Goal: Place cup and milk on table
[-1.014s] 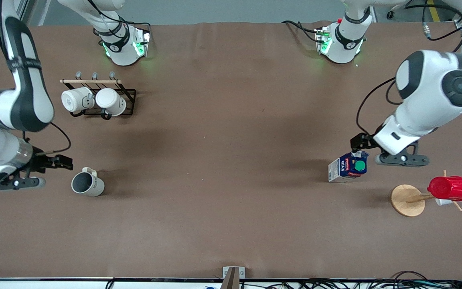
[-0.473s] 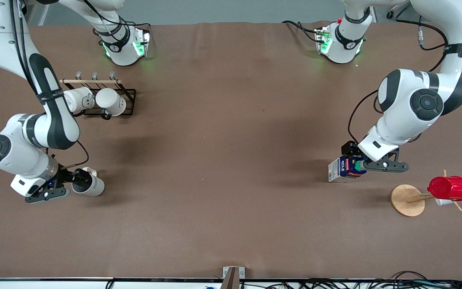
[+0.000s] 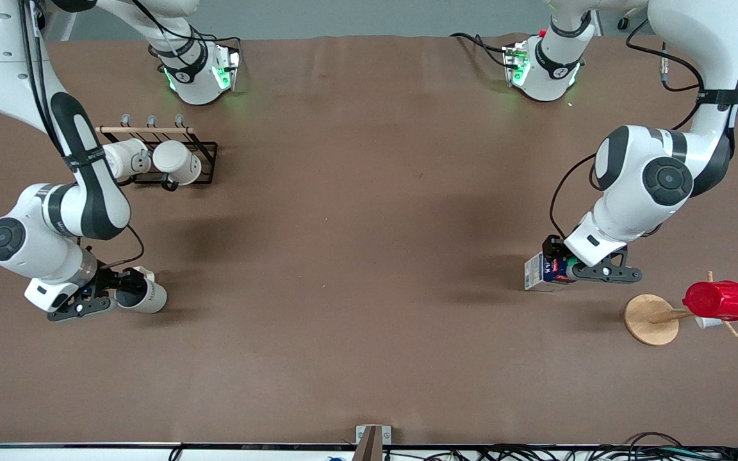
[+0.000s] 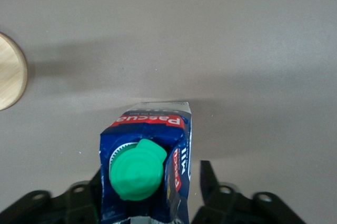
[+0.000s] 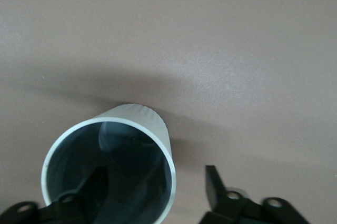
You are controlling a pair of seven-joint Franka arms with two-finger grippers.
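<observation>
The off-white cup [image 3: 145, 297] with a dark inside stands on the brown table [image 3: 356, 256] toward the right arm's end. My right gripper [image 3: 124, 292] is open at its rim. In the right wrist view the gripper [image 5: 154, 175] has one finger inside the cup [image 5: 139, 124] and one outside, apart from the wall. The blue-and-white milk carton [image 3: 539, 272] stands toward the left arm's end. My left gripper [image 3: 564, 267] is open and low around its top. In the left wrist view the gripper [image 4: 152, 174] straddles the milk [image 4: 150, 129], one finger standing clear of its side.
A black rack [image 3: 205, 153] with two white mugs stands between the cup and the right arm's base. A wooden stand [image 3: 649, 319] holding a red cup [image 3: 718, 301] is beside the milk, nearer the front camera; its round base shows in the left wrist view [image 4: 9, 71].
The right gripper came in from the table's end to the cup and put one finger inside it. The left gripper came down around the milk carton's top.
</observation>
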